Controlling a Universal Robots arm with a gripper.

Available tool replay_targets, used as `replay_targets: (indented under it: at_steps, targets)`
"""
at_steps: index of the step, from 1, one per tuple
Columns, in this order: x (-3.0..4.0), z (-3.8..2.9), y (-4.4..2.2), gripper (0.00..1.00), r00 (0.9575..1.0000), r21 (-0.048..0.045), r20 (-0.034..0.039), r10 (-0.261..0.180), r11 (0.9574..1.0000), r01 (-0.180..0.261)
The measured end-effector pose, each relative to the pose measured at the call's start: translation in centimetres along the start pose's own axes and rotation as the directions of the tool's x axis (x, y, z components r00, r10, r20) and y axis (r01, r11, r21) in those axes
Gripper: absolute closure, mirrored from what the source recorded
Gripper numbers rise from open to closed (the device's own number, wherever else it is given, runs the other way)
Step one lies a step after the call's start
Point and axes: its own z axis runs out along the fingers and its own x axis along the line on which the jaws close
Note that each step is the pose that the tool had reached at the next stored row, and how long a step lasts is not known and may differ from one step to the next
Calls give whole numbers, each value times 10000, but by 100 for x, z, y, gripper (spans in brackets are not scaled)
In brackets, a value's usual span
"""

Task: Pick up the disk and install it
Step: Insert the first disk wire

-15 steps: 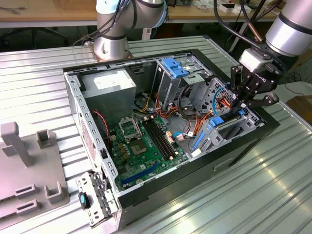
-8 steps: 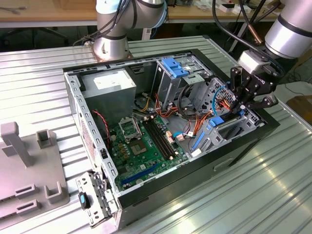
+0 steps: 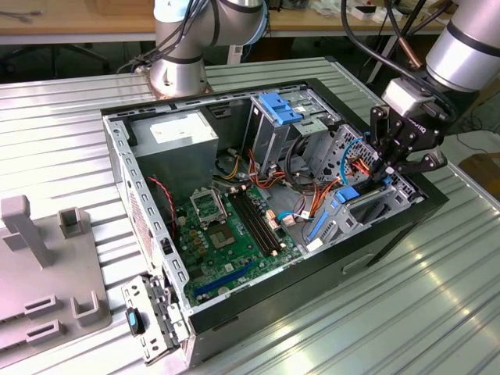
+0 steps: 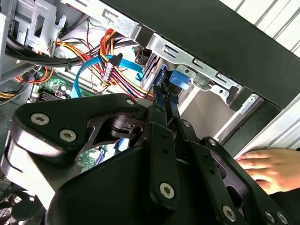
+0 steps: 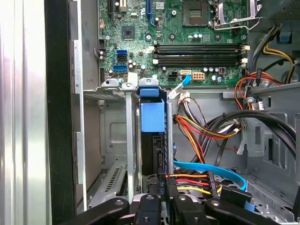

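The open computer case (image 3: 394,234) lies on its side on a ribbed metal table (image 3: 406,320), with the motherboard (image 3: 234,226) facing up. The gripper (image 3: 384,173) hangs over the case's edge at the exterior view's right, above the metal drive cage in that corner.

In the first wrist view the disk (image 5: 153,147) stands on edge in a slot of this cage. It is a dark body with a bright blue carrier tab at its far end, set between upright metal walls and close to the case's outer wall. The gripper (image 5: 161,194) is clenched, its fingers (image 5: 149,208) drawn together with the tips right at the disk's near end (whether they pinch a rail or only press on it is hidden).

Orange, red and yellow wires and a flat blue cable (image 5: 211,169) run just beside the disk on its motherboard side.

In the second wrist view the gripper (image 4: 161,101) points into the cage. A person's hand (image 4: 272,168) rests outside the case, near its black wall.
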Motion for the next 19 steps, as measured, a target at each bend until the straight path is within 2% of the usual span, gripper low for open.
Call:
replay_targets:
  at_steps: [15, 18, 19]
  targets:
    - [-3, 10, 0, 83, 9999, 1, -4, 104, 9999, -104]
    - [-1, 10, -2, 83, 9989, 5, -13, 468, 9989, -468]
    - [1, 11, -2, 83, 9989, 4, 42, 475, 9989, -475]
